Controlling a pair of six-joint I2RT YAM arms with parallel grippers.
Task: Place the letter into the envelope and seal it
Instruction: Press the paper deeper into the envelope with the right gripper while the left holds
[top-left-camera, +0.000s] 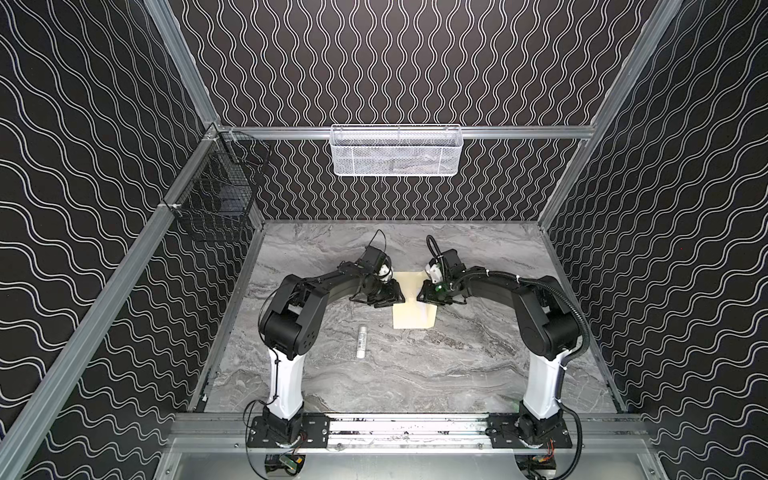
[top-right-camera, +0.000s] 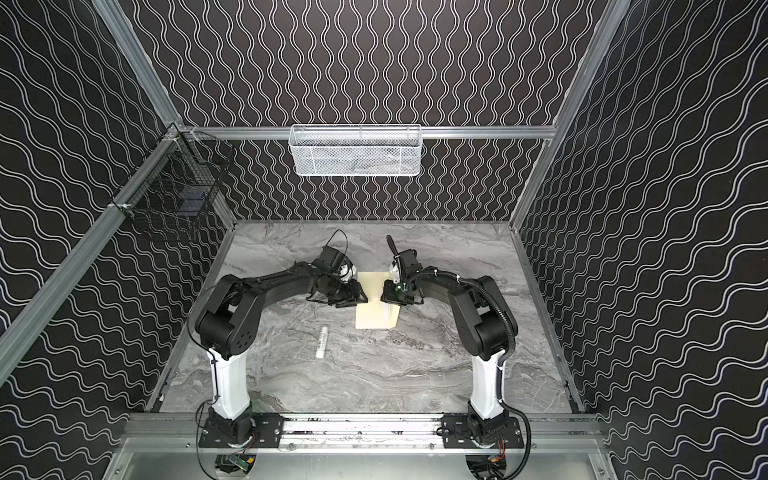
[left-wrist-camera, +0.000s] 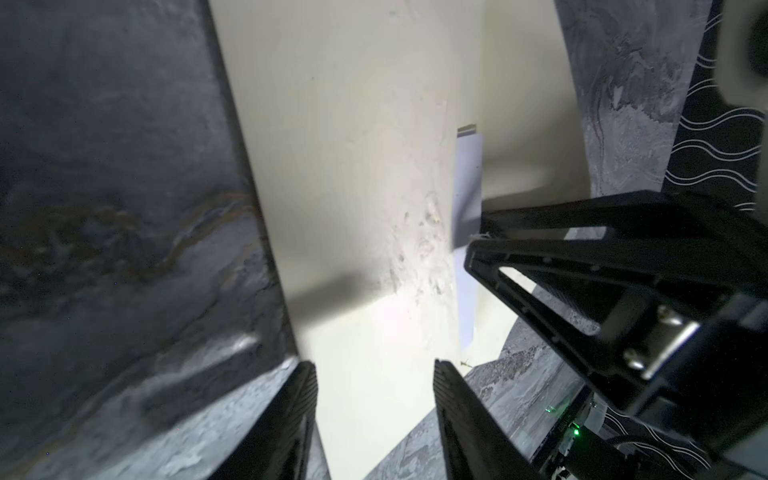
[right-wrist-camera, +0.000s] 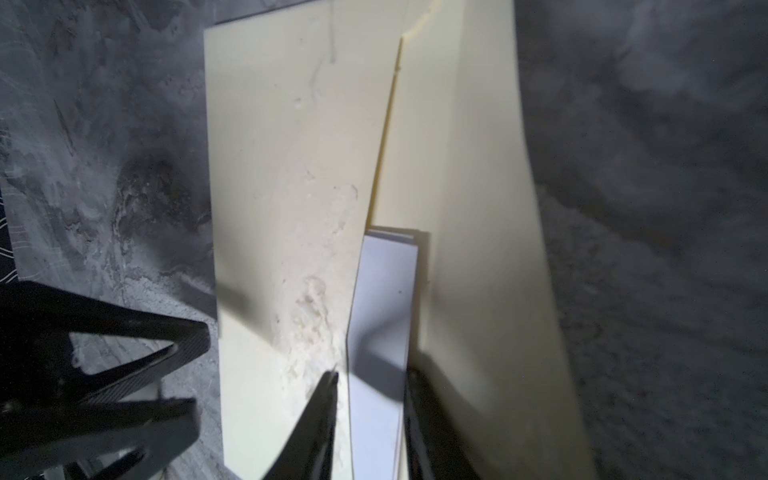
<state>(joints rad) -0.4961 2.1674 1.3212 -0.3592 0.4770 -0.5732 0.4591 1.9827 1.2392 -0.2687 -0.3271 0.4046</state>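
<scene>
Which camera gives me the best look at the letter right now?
The right wrist view: the letter lies mid-frame, its white face plain, in the opening of the envelope between the right end effector fingers. The left wrist view shows just a narrow strip of it. In both top views the arms hide nearly all of it.

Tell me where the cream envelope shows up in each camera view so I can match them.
Top view: the envelope lies mid-table between the two arms.
Top view: same spot, between the arms.
Left wrist: it fills the picture's centre.
Right wrist: broad cream sheet at centre.
Shared landmark: the grey marble table surrounds it everywhere; the white letter lies against it in both wrist views.
</scene>
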